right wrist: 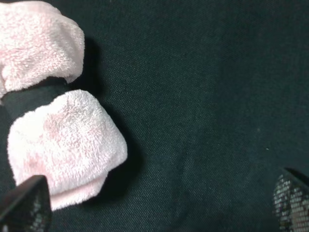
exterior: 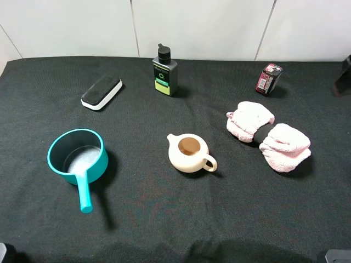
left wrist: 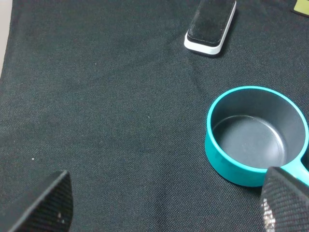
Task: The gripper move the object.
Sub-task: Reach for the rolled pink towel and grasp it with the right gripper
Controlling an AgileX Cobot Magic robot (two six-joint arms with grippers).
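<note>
Beside the towel bundle, fingers wide, grasp not yet made

Nearest my side of the black cloth (exterior: 164, 219) sat the teal saucepan (exterior: 77, 159), with the cream teapot (exterior: 189, 153) beside it toward the middle. Neither mattered to the job. A little farther back on the right lay the object (exterior: 269, 137), two pink lumps joined by a dark band (right wrist: 29, 99), resting flat on the cloth and well clear of the teapot.

I judged the step in hand to be the approach for the pick. To do it well, I would centre the right gripper (right wrist: 159, 208) over the band, where the bundle looked narrowest. I would turn the fingers across it and go down deep enough that the plush could not squash out of the grip.

The right gripper hung off to one side of the bundle, fingers spread wide with nothing between them. One fingertip (right wrist: 26, 205) sat at the edge of a lump; I could not tell whether it touched. The left gripper (left wrist: 166, 208) hovered by the saucepan, likewise spread and empty.

Farthest back stood the eraser (exterior: 101, 92), the dark bottle (exterior: 164, 70) and a small red can (exterior: 268, 79).
</note>
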